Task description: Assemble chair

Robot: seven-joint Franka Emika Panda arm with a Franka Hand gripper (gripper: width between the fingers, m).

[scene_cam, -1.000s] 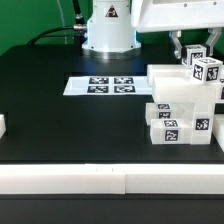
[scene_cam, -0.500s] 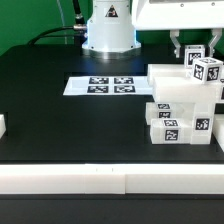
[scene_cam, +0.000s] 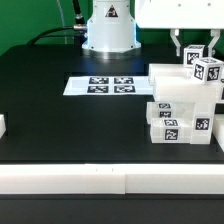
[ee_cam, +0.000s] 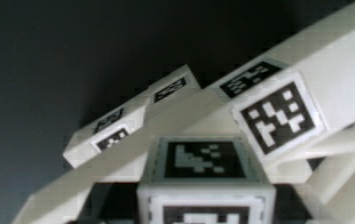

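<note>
Black tabletop point(scene_cam: 60, 120): jaws pinch a small block atop the chair point(scene_cam: 180, 105); next, seat it squarely.

chair point(scene_cam: 185, 105) cut off at exterior view's right edge, wrist view blurred

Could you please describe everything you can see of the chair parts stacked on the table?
The chair is a matte white stack of chunky plastic blocks at the exterior view's right, on the black table. Small black-and-white square tags mark its faces. A tagged square block sticks up at the top, with the end effector gripping it. The flat marker board lies apart from it.
</note>
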